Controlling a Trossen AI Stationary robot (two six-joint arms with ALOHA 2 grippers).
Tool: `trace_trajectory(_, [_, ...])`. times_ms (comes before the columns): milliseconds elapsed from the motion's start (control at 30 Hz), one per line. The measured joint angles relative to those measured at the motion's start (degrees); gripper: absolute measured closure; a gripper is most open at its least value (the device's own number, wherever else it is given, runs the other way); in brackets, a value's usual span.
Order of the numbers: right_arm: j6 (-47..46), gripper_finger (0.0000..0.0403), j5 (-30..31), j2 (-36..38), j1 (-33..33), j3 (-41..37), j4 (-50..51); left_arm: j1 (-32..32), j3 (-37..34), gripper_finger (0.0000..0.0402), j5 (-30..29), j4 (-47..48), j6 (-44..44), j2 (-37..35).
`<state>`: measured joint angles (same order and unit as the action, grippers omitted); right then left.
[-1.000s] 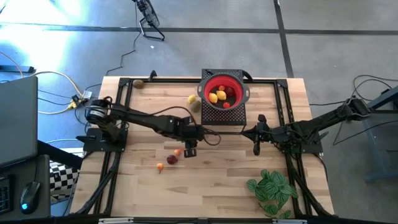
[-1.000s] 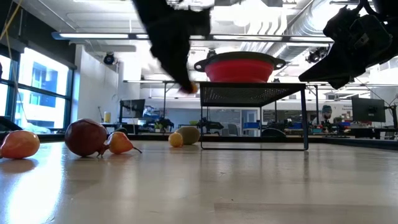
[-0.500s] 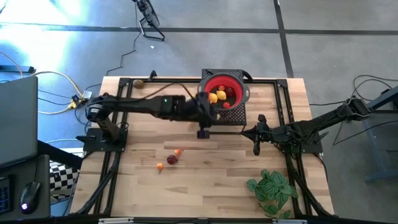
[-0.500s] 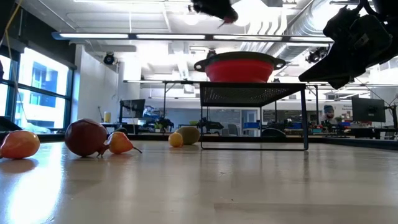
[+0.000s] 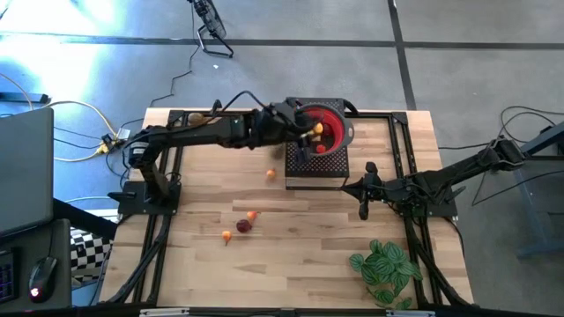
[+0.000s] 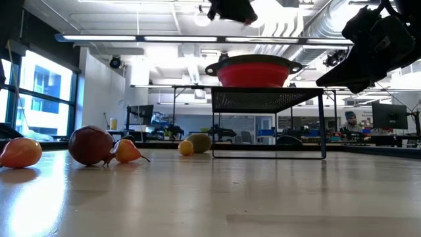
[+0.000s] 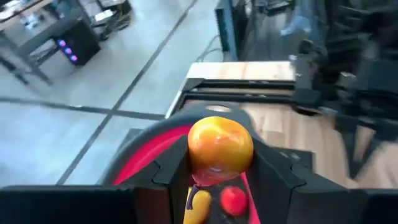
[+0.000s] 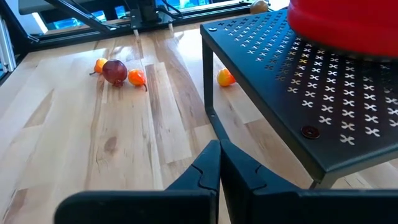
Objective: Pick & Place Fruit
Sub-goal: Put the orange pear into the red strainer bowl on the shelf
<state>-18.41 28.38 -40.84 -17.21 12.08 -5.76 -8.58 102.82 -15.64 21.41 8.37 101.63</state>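
My left gripper (image 5: 308, 130) hangs over the red bowl (image 5: 328, 129), shut on an orange-yellow fruit (image 7: 221, 146). The bowl stands on a black perforated rack (image 5: 317, 163) and holds yellow and red fruits (image 7: 233, 199). On the table lie a dark red fruit (image 5: 243, 225), two small orange ones (image 5: 252, 215) (image 5: 226, 235), another orange one (image 5: 270, 174) and a brownish-green one (image 5: 197, 117). My right gripper (image 5: 364, 195) waits shut, right of the rack, above the table (image 8: 219, 163). My left gripper pinches the orange-yellow fruit by its two sides (image 7: 193, 149) between the two fingers (image 7: 273, 174). The arm reaches in from the table's left and the fingers slant downward. The fruit is lifted clear, above the bowl's inside.
A green leafy plant (image 5: 385, 269) sits near the table's near right corner. The rack's legs (image 8: 207, 87) stand on the wood, with free room under the shelf. Black frame rails (image 5: 167, 176) run along the table's left and right sides.
My left gripper has risen from the middle of the table with the orange-yellow fruit and swung toward the far edge and to the right, ending above the red bowl. The fruit has travelled with it. My right arm has kept still.
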Motion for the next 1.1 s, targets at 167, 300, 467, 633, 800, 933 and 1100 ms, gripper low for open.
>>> trace_trajectory(167, [0.68,0.0401,0.0,0.0,0.0,0.0,0.07,-3.34,-0.02,0.0272,6.52,-2.42,-3.69,2.14])
trace_trajectory(300, [0.68,0.0401,0.0,0.0,-0.02,0.0,0.32,-4.44,-0.06,0.0272,8.53,-2.68,-4.38,4.04])
trace_trajectory(467, [0.69,0.0401,0.01,0.02,0.0,0.01,0.47,-5.63,-0.02,0.0272,7.32,-3.12,-4.44,5.79])
trace_trajectory(633, [0.63,0.0401,0.0,0.02,-0.02,0.0,0.74,-7.21,-0.09,0.0272,7.13,-3.0,-5.65,7.14])
trace_trajectory(800, [0.57,0.0401,0.02,0.02,0.0,0.01,0.87,-8.37,-0.06,0.0272,6.88,-3.61,-5.7,8.25])
trace_trajectory(933, [0.35,0.0401,0.02,0.02,-0.02,0.0,0.87,-8.68,-0.06,0.0272,6.97,-3.74,-5.82,9.08])
trace_trajectory(1100, [0.28,0.0401,0.01,0.02,-0.02,0.0,0.98,-8.72,-0.09,0.0272,6.76,-2.79,-6.03,10.78])
